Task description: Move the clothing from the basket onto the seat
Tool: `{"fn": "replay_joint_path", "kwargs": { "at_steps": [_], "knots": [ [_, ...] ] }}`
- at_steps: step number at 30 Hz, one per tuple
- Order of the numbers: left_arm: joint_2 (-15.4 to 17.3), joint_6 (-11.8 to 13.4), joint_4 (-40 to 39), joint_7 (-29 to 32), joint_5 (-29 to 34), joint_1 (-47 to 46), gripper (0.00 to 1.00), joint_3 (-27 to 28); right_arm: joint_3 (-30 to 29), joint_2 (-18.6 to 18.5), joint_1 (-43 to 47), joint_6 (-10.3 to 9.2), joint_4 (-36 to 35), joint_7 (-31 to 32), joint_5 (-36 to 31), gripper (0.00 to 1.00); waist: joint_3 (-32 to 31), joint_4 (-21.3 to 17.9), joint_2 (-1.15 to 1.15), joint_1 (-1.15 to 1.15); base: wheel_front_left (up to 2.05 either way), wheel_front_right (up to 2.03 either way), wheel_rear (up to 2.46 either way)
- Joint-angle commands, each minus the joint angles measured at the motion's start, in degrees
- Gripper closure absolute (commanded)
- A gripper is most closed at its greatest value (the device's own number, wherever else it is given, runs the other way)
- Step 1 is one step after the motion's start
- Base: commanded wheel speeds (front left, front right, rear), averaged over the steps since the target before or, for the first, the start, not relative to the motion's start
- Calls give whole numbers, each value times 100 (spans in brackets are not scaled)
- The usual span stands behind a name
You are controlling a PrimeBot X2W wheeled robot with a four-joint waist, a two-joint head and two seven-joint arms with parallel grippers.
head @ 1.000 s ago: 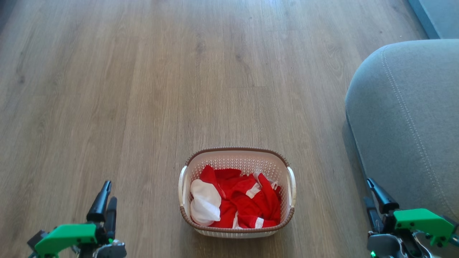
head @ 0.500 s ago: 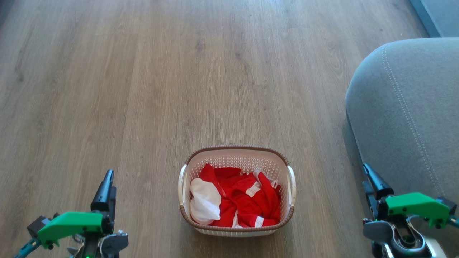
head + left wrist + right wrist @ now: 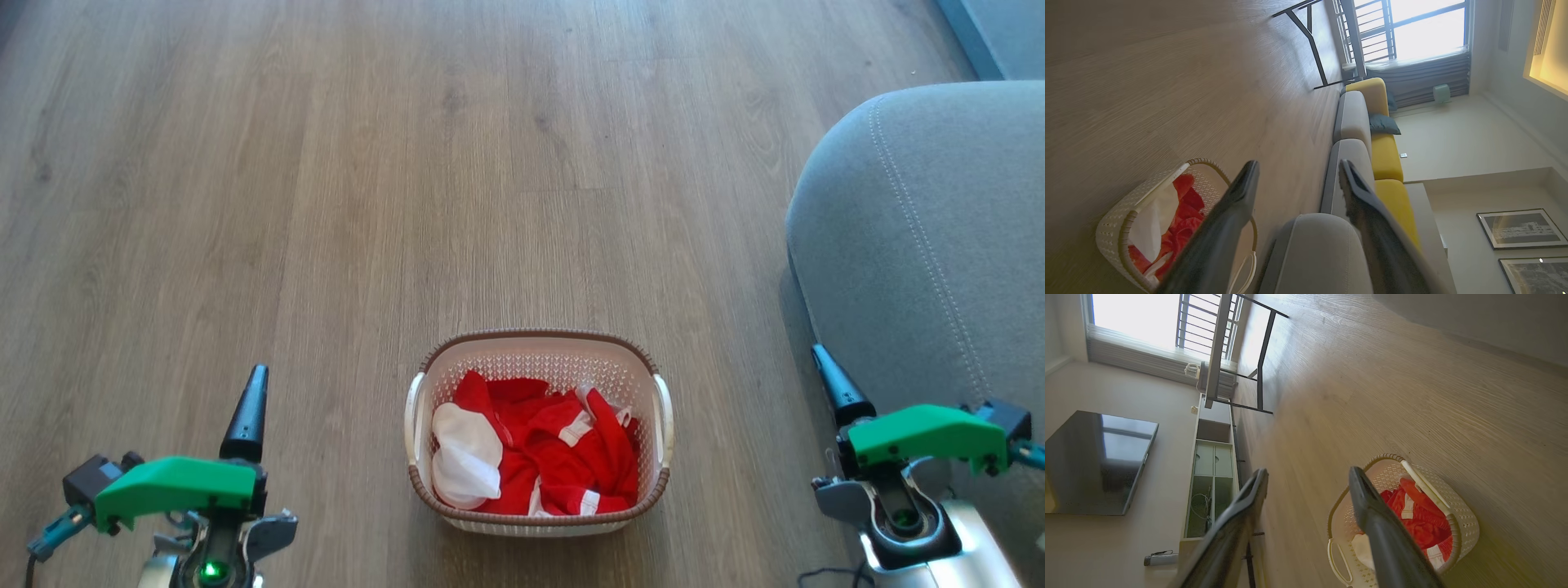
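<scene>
Low on the left of the head view, the left hand (image 3: 249, 408) hovers over the pale brown wood-plank floor (image 3: 326, 204), pointing up the view and well apart from the basket. Its own wrist view shows the two long dark fingers (image 3: 1237, 212) spread wide, with nothing between them.

In the middle, near the bottom edge, the small oval cream-white plastic basket (image 3: 539, 335), with perforated sides, a brown woven-look rim and two side handles, stands upright on the floor. All the clothing (image 3: 571, 465) lies inside it. The crumpled bright red fabric garments with white trim fill the middle and right, and a white cloth piece (image 3: 465, 453) rests against the left wall.

Further right, the right hand (image 3: 833, 380) hovers between the basket and the seat, just beside the seat's near edge. In the right wrist view its fingers (image 3: 1241, 514) are parted and empty.

The large grey fabric upholstered seat (image 3: 939, 245), with a rounded corner and a double line of pale stitching, takes up the right edge, near the basket but not touching it.
</scene>
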Motion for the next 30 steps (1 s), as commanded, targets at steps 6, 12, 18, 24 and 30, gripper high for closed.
{"fn": "replay_joint_path", "kwargs": {
  "at_steps": [6, 12, 18, 24, 30],
  "knots": [
    [183, -15, -123, -159, 649, -462, 0, -63, 236, -195, -487, 15, -68, -179, -619, 0, 12, 2, 0, 0, 0, 0, 0],
    [247, -17, -105, -260, 1227, -551, 0, -202, 434, -253, -616, 17, 9, -279, -1083, 0, 20, -2, 0, 0, 0, 0, 0],
    [321, -19, -51, -361, 1833, -651, 0, -342, 625, -323, -747, 19, 103, -380, -1515, 0, 26, -14, 0, 0, 0, 0, 0],
    [358, -22, -23, -462, 2444, -745, 0, -395, 793, -376, -874, 21, 191, -481, -1906, 0, 40, -23, 0, 0, 0, 0, 0],
    [380, -23, -16, -546, 2921, -817, 0, -434, 917, -421, -978, 22, 261, -564, -2224, 0, 49, -28, 0, 0, 0, 0, 0]
  ]
}}
